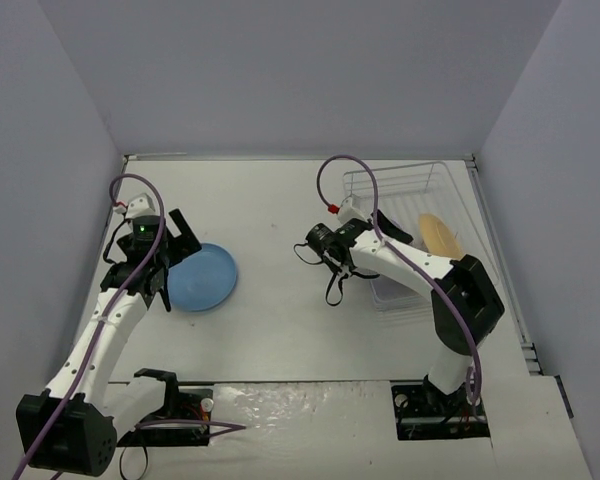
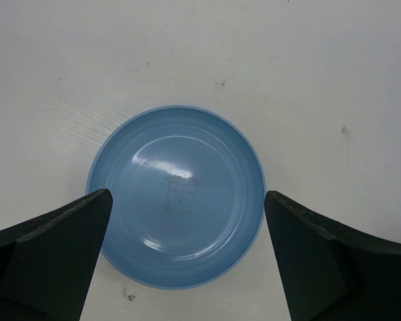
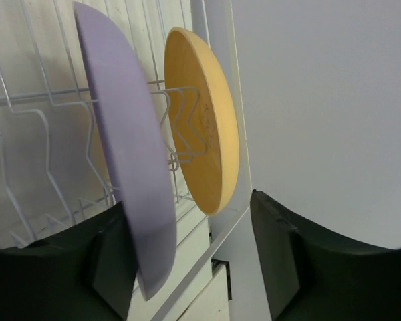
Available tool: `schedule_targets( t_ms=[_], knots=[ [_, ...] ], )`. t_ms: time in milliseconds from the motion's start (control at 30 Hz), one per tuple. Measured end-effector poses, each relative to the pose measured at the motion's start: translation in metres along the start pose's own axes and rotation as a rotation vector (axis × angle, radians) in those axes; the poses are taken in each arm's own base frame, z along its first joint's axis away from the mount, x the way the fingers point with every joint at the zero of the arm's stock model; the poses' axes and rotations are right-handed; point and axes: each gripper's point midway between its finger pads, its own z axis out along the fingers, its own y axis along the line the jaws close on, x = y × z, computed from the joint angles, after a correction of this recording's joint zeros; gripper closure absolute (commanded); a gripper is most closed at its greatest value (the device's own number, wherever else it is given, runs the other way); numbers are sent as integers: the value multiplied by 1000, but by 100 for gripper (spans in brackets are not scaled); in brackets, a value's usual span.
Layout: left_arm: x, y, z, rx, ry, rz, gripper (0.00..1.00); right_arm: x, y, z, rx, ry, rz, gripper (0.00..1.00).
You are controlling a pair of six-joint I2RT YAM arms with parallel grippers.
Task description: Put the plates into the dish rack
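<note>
**Fig.** L gripper [image 2: 187, 197] hangs over the blue plate [image 1: 202, 277], jaws spread almost fully. The plate lies flat on the table [image 2: 321, 67], well apart from the rack [image 3: 214, 27]. R gripper [image 3: 190, 227] is at the rack, jaws spread and pinching nothing. The lavender plate [image 3: 127, 154] and orange plate [image 3: 207, 120] stand on edge in neighbouring slots.

Risks (est.):
- The lavender rim sits just beside R's left finger [image 3: 113, 261]. A careless pull-back could snag it and tip it out or onto the orange plate.
- The blue plate's low rim gives L little purchase, so it may skid or slip on pickup.
</note>
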Motion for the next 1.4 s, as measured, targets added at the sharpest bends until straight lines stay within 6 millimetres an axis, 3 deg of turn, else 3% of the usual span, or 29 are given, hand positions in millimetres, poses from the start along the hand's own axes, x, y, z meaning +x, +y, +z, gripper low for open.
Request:
schedule_targets(
  t_ms=[200, 333, 467, 633, 767, 900, 1067, 1167, 1267, 1333, 1400],
  knots=[
    [5, 15, -1, -80, 9, -32, 3, -4, -3, -3, -48, -14, 73, 14],
    [12, 34, -2, -177, 17, -65, 3, -27, 5, -27, -174, -108, 143, 7],
    [19, 58, -4, -281, 30, -109, 3, -57, 13, -60, -350, -234, 233, 5],
    [34, 89, -2, -382, 60, -169, 3, -92, 5, -88, -522, -369, 379, 3],
    [58, 110, 3, -434, 107, -221, 3, -112, -8, -109, -636, -476, 484, 3],
    [84, 117, 15, -442, 153, -254, 4, -124, -14, -121, -695, -535, 549, 1],
    [102, 117, 33, -451, 204, -267, 26, -126, -8, -125, -728, -542, 570, 0],
    [113, 117, 46, -461, 239, -270, 50, -118, -5, -123, -734, -531, 584, 0],
    [121, 117, 59, -465, 269, -268, 92, -110, -9, -122, -740, -529, 611, 0],
    [116, 111, 66, -439, 252, -281, 99, -109, -17, -125, -746, -536, 646, 0],
    [102, 99, 76, -388, 216, -301, 100, -108, -25, -128, -757, -546, 683, 0]
  ],
)
